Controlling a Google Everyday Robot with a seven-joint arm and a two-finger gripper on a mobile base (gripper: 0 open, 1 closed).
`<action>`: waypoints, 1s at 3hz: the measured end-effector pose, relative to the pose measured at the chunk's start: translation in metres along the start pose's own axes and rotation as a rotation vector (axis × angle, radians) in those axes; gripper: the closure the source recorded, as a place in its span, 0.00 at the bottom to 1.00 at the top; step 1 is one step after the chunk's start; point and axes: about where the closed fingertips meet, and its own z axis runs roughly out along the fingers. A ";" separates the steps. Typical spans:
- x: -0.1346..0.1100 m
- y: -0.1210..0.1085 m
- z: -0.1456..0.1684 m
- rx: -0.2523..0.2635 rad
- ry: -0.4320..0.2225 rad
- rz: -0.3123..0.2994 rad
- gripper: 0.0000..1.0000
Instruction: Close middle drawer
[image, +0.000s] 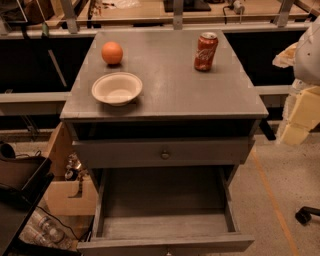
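Observation:
The middle drawer (165, 227) is pulled far out toward me at the bottom of the view. Its long shallow grey box is empty, and its low front (165, 244) lies along the bottom edge with the knob mostly cut off. Above it, the taller top drawer front (125, 153) with a round knob (165, 155) stands slightly out from the grey cabinet. My gripper (299, 120), cream-coloured on a white arm (309, 50), hangs at the right edge. It is beside the cabinet's right front corner, apart from both drawers and above the open one.
On the cabinet top (170, 85) are an orange (112, 52), a white bowl (117, 88) and a red soda can (205, 51). A wooden box (65, 190) and dark bins (20, 185) stand at the left. A chair caster (304, 215) sits on the floor at the right.

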 end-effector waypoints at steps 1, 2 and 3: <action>-0.003 -0.004 -0.007 0.021 0.006 -0.003 0.00; 0.001 -0.006 0.001 0.050 0.043 0.011 0.00; 0.020 0.012 0.024 0.057 0.037 0.018 0.00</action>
